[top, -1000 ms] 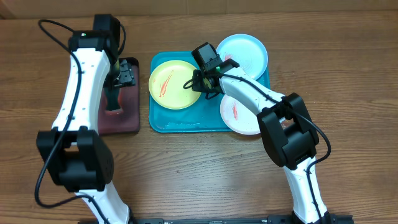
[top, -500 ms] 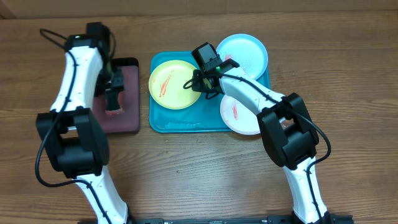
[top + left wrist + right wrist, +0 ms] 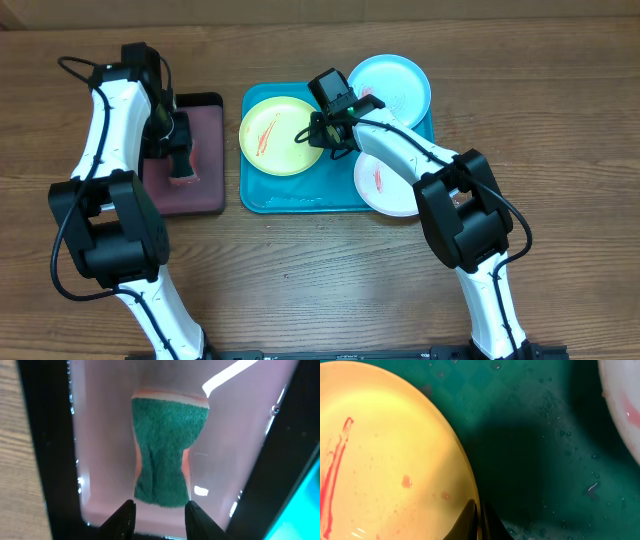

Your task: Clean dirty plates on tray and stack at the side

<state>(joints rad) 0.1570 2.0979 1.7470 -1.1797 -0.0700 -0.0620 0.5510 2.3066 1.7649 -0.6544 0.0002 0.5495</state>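
Wood table [image 3: 560, 120] carries everything. Biggest item on it is the teal tray [image 3: 290, 197] [image 3: 535, 460], centre-far, w/ water drops on its floor. Just left of it, not touching, sits a smaller black-rimmed tray [image 3: 205, 190] [image 3: 100, 450] w/ pinkish inside.

Three plates on the teal tray:
- Yellow-green plate [image 3: 275, 135] [image 3: 385, 460] fills the left part. It has a long red-orange smear plus a few spots.
- Light blue plate [image 3: 400, 85] is at the far-right corner, hanging over the far rim.
- White plate [image 3: 385, 190] [image 3: 625, 395] is at the near-right corner, overhanging the near rim. It has a red-orange smear.

Right arm runs across btwn the blue and white plates, covering part of each from overhead. Left arm reaches over the black-rimmed tray's far-left side and hides that corner.

Sponge [image 3: 182, 168] [image 3: 167, 455] is within the black-rimmed tray's pink area. Green scrub face is up, pinkish-orange layer under, and it is pinched in at the waist.

Left gripper [image 3: 161, 520] hangs over the sponge's near end. Jaws are approx. a sponge-width apart, w/ the sponge end still below the tips. They don't squeeze or flank it yet.

Right gripper [image 3: 479, 522] is at the yellow-green plate's right rim. Jaws are nearly together w/ the rim pinched btwn them, one finger inside the plate, one on the tray side.
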